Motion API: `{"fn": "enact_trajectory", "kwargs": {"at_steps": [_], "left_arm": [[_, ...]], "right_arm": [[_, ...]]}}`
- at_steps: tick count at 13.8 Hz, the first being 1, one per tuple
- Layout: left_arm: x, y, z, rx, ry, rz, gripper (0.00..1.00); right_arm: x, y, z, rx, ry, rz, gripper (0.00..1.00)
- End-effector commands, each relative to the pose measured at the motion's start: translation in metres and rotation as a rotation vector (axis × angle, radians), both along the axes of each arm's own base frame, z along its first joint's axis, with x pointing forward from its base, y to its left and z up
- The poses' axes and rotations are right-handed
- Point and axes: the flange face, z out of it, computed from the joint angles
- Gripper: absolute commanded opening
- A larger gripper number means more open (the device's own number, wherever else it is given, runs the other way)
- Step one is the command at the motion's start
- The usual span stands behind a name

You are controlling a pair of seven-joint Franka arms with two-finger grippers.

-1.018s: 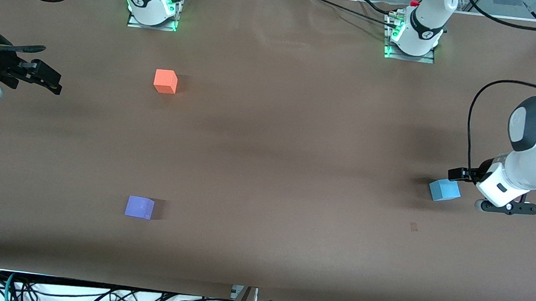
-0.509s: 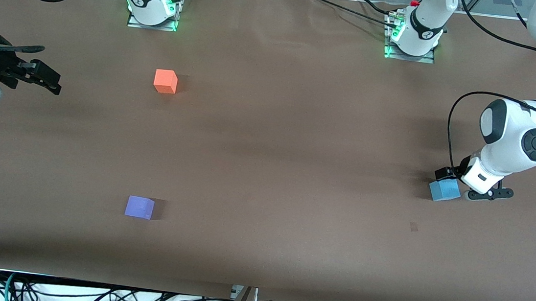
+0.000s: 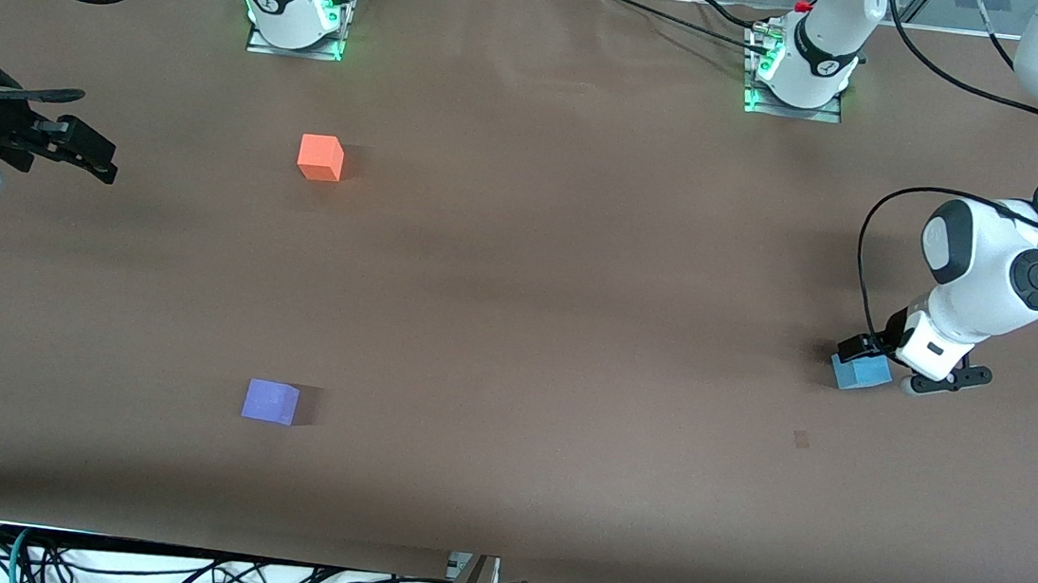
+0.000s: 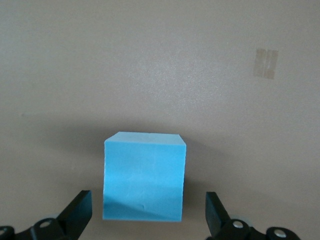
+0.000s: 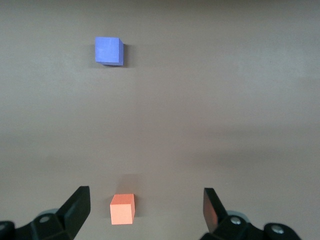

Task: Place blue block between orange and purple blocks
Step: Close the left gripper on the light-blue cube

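The blue block (image 3: 862,372) sits on the brown table toward the left arm's end. My left gripper (image 3: 867,356) is low over it and open. In the left wrist view the blue block (image 4: 144,175) lies between the two fingertips of the left gripper (image 4: 148,212), with a gap on each side. The orange block (image 3: 320,158) and the purple block (image 3: 270,401) sit toward the right arm's end, the purple one nearer the front camera. My right gripper (image 3: 98,161) waits open and empty over the table's end; its wrist view shows the right gripper (image 5: 146,210), the orange block (image 5: 122,209) and the purple block (image 5: 108,51).
A small tape mark (image 3: 801,440) lies on the table nearer the front camera than the blue block, also in the left wrist view (image 4: 265,64). The arm bases (image 3: 296,13) (image 3: 797,71) stand along the table's edge farthest from the camera. Cables (image 3: 262,581) hang below the near edge.
My left arm has swung toward the blue block and come down, so its open fingers now straddle it. The blocks and the right arm have not moved.
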Motion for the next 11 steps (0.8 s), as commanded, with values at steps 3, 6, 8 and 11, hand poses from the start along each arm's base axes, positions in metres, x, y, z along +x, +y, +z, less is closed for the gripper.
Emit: {"fn": "enact_trajectory", "kwargs": {"at_steps": [3,6,8,11], "left_arm": [[0.002,0.004,-0.009,-0.005,-0.012,-0.053,1.00],[0.003,0.010,-0.007,0.010,-0.018,-0.158,0.26],[0.002,0.012,-0.007,0.011,-0.015,-0.173,0.00],[0.016,-0.004,0.012,0.013,-0.046,-0.219,0.00]], "right_arm": [[0.001,-0.003,0.003,0.017,-0.004,-0.012,1.00],[0.001,-0.003,0.003,0.017,-0.005,-0.012,1.00],[0.001,-0.002,0.003,0.017,-0.004,-0.011,1.00],[0.001,-0.001,0.003,0.016,-0.002,-0.011,1.00]]}}
